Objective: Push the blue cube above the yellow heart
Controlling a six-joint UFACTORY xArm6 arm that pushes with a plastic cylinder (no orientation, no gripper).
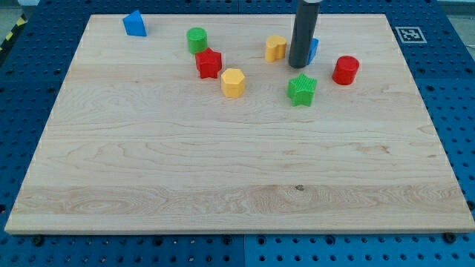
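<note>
The blue cube (314, 49) is mostly hidden behind my rod; only its right edge shows. The yellow heart (276, 48) lies just to the left of the rod, near the view's top. My tip (298, 65) stands between them, touching or nearly touching the blue cube's left front side. The cube sits level with the heart, on its right.
A green star (302, 89) lies just below my tip. A red cylinder (345, 70) is to the right. A yellow hexagon (233, 82), a red star-like block (208, 63) and a green cylinder (197, 39) lie to the left. Another blue block (134, 24) sits at top left.
</note>
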